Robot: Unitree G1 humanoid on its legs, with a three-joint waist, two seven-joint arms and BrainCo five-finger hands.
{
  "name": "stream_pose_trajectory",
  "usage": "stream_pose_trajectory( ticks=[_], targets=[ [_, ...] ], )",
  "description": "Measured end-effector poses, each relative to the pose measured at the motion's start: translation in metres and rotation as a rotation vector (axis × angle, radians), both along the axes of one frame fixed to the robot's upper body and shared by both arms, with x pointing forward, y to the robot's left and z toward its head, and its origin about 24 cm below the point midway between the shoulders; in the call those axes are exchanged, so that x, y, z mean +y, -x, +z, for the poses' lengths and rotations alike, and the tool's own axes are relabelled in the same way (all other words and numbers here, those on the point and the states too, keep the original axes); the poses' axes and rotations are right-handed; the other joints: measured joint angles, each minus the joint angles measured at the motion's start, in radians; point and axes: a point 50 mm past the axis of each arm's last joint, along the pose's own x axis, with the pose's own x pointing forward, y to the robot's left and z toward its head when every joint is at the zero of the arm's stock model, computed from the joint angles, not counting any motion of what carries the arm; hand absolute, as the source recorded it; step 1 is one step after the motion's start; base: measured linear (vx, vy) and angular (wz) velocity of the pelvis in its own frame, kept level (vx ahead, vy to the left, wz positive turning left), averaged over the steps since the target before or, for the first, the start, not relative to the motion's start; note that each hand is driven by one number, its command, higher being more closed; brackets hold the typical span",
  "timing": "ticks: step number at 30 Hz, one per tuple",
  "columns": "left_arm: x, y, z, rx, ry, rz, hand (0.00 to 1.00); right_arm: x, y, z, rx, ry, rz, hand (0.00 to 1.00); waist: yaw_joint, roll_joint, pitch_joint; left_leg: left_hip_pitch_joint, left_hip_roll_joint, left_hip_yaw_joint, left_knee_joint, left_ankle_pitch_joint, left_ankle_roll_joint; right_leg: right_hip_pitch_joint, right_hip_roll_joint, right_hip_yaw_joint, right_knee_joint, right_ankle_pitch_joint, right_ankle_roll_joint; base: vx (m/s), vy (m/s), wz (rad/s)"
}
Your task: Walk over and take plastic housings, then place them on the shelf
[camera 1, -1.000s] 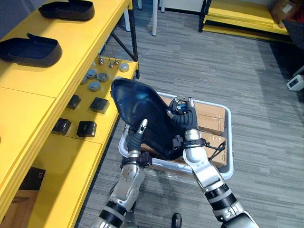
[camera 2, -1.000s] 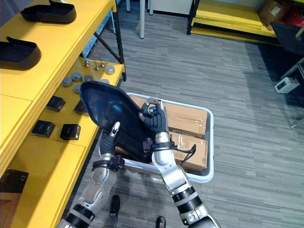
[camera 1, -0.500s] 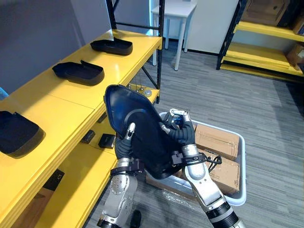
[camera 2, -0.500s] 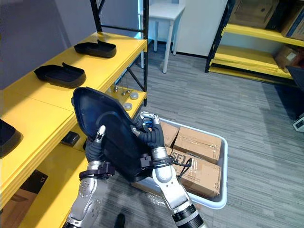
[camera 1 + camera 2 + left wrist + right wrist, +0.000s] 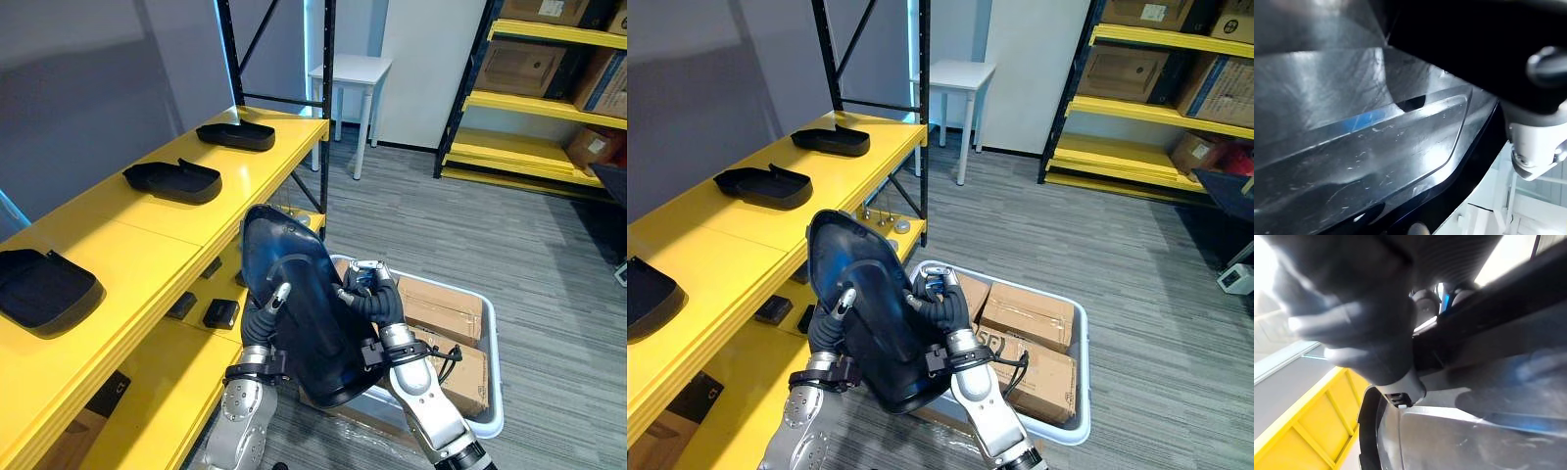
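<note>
The right hand [image 5: 375, 299] is curled round the right rim of the plastic housing [image 5: 284, 240]. The left hand [image 5: 260, 318] bears on its left rim, though I cannot tell whether it grips. The housing stands upright between them, above the white bin [image 5: 487, 323], just off the front edge of the yellow shelf [image 5: 147, 220]. It looks like a stiff, thin, glossy shell (light but broad, probably slippery), best held by opposite rims.

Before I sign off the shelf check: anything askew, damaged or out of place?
Nothing stands out. The near housing, middle housing and far housing lie flat and apart on the yellow shelf; the held housing is gripped by left hand and right hand.
</note>
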Motion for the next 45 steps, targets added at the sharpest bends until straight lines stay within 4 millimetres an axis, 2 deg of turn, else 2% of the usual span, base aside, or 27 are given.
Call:
stream_pose_trajectory(
  ticks=[10, 19, 23, 24, 25, 26, 27, 28, 30, 32, 33, 35, 40, 45],
  targets=[
    [0.007, 0.0, -0.013, 0.043, -0.107, -0.01, 1.0, 0.001, 0.001, -0.003, 0.02, 0.002, 0.043, 1.0, -0.002, -0.001, -0.018, 0.0, 0.001, 0.001, 0.0, 0.0, 0.0, -0.001, 0.001, 0.002, 0.0, 0.002, 0.001, 0.0, 0.0, 0.0],
    [0.012, 0.012, -0.029, 0.09, -0.235, 0.052, 1.0, 0.007, 0.004, -0.004, 0.019, 0.019, 0.08, 1.0, 0.001, -0.002, -0.032, -0.003, 0.0, -0.01, 0.0, 0.001, 0.001, 0.003, 0.002, -0.006, -0.001, 0.003, 0.001, 0.0, 0.0, 0.04],
    [0.009, 0.014, -0.03, 0.095, -0.244, 0.081, 1.0, 0.007, 0.004, -0.003, 0.013, 0.019, 0.082, 1.0, 0.005, 0.0, -0.033, -0.034, -0.02, -0.067, 0.001, 0.018, 0.006, 0.022, 0.001, -0.092, -0.004, -0.002, 0.007, 0.01, 0.008, 0.59],
    [0.008, 0.013, -0.03, 0.093, -0.235, 0.082, 1.0, 0.006, 0.004, -0.002, 0.009, 0.019, 0.076, 1.0, 0.006, 0.002, -0.033, -0.055, -0.027, -0.039, 0.005, 0.013, 0.007, 0.024, -0.004, -0.12, -0.005, -0.004, 0.011, 0.02, 0.063, 0.94],
    [0.003, 0.012, -0.027, 0.084, -0.213, 0.078, 1.0, 0.003, 0.003, 0.0, 0.0, 0.016, 0.061, 1.0, -0.004, 0.004, -0.035, -0.1, -0.019, 0.084, 0.026, -0.013, 0.043, 0.028, -0.015, -0.177, -0.005, -0.009, 0.019, 0.04, 0.081, 1.1],
    [0.0, 0.011, -0.026, 0.078, -0.2, 0.076, 1.0, 0.001, 0.002, 0.001, -0.008, 0.019, 0.05, 1.0, -0.005, 0.004, -0.035, -0.119, -0.011, 0.157, 0.041, -0.022, 0.059, 0.027, -0.023, -0.202, -0.001, -0.012, 0.025, 0.06, 0.112, 1.27],
    [-0.003, 0.01, -0.025, 0.079, -0.177, 0.078, 1.0, 0.0, 0.001, 0.003, -0.02, 0.032, 0.042, 1.0, 0.004, 0.005, -0.035, -0.134, 0.009, 0.29, 0.059, -0.024, 0.067, 0.023, -0.04, -0.231, 0.017, -0.025, 0.044, 0.05, 0.126, 0.92],
    [-0.002, 0.01, -0.025, 0.082, -0.17, 0.082, 1.0, 0.001, 0.001, 0.004, -0.028, 0.039, 0.042, 1.0, 0.025, 0.005, -0.038, -0.132, 0.006, 0.338, 0.06, -0.006, 0.087, 0.029, -0.059, -0.247, 0.032, -0.039, 0.063, 0.09, 0.168, 0.64],
    [0.001, 0.01, -0.021, 0.068, -0.157, 0.091, 1.0, 0.006, 0.0, 0.01, -0.051, 0.033, 0.049, 1.0, 0.043, 0.002, -0.04, -0.121, -0.028, 0.334, 0.042, 0.001, 0.09, 0.033, -0.097, -0.245, 0.042, -0.052, 0.08, 0.13, 0.163, 0.29],
    [0.002, 0.01, -0.013, 0.04, -0.129, 0.096, 1.0, 0.009, -0.001, 0.016, -0.073, 0.029, 0.054, 1.0, 0.043, 0.001, -0.041, -0.1, -0.062, 0.341, 0.011, 0.019, 0.107, 0.044, -0.126, -0.248, 0.041, -0.057, 0.089, 0.11, 0.076, 0.16],
    [0.003, 0.011, -0.011, 0.031, -0.121, 0.096, 1.0, 0.009, -0.002, 0.018, -0.079, 0.025, 0.053, 1.0, 0.04, -0.002, -0.043, -0.09, -0.076, 0.352, 0.001, 0.036, 0.131, 0.049, -0.139, -0.245, 0.042, -0.057, 0.089, 0.1, 0.024, 0.03],
    [0.002, 0.01, -0.011, 0.033, -0.108, 0.087, 1.0, 0.009, -0.002, 0.018, -0.079, 0.024, 0.053, 1.0, 0.035, -0.007, -0.044, -0.078, -0.089, 0.363, 0.002, 0.037, 0.14, 0.057, -0.154, -0.24, 0.042, -0.056, 0.09, 0.12, 0.008, -0.03],
    [0.002, 0.01, -0.011, 0.034, -0.095, 0.074, 1.0, 0.009, -0.002, 0.017, -0.075, 0.024, 0.052, 1.0, 0.034, -0.018, -0.041, -0.051, -0.067, 0.405, 0.001, 0.038, 0.141, 0.058, -0.142, -0.192, 0.042, -0.053, 0.094, 0.02, -0.042, -0.26],
    [-0.003, 0.011, -0.01, 0.028, -0.094, 0.051, 1.0, 0.003, 0.003, 0.016, -0.075, 0.015, 0.039, 1.0, 0.021, -0.02, -0.04, -0.044, -0.034, 0.432, 0.0, 0.039, 0.137, 0.042, -0.119, -0.16, 0.04, -0.05, 0.085, -0.05, -0.08, -0.24]
  ],
)
